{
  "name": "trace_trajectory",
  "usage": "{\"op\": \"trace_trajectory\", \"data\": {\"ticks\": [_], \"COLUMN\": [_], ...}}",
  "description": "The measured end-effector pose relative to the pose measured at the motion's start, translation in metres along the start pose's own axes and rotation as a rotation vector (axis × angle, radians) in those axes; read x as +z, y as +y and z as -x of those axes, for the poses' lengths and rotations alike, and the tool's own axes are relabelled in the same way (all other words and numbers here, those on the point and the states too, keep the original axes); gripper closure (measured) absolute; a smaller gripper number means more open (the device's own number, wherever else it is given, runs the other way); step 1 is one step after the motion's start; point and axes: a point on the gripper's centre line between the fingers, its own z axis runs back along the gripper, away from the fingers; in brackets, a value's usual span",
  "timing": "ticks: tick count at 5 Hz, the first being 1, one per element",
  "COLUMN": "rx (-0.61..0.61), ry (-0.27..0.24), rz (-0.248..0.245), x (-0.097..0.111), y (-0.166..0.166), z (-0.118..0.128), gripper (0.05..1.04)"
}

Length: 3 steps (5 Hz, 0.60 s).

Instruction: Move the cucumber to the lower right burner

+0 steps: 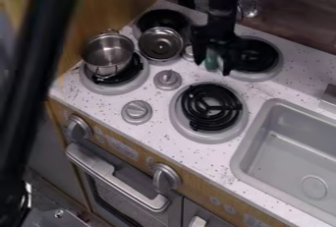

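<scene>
The black gripper (212, 67) hangs down at the upper middle of the camera view, over the counter between the two rear burners. It is open, its two fingers standing apart. Between them shows a small green thing, likely the cucumber (211, 60), partly hidden by the gripper; whether it rests on the counter cannot be told. The lower right burner (210, 107), a black coil on a grey round base, lies nearer the camera, below the gripper in the view, with nothing on it.
A steel pot (108, 54) stands on the front left burner. Behind it are the rear left burner and a small metal bowl or lid (160, 44). The rear right burner (256, 55) is beside the gripper. Grey knobs (136, 111) and a sink (289, 147) flank the lower right burner.
</scene>
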Motion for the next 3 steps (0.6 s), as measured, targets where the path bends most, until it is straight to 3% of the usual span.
{"op": "trace_trajectory", "data": {"ticks": [1, 3], "rx": [0.045, 0.121], "ry": [-0.019, -0.039], "rz": [-0.016, -0.065], "x": [-0.017, -0.026], "y": [0.003, 0.013], "z": [-0.018, -0.024], "gripper": [0.087, 0.087]}}
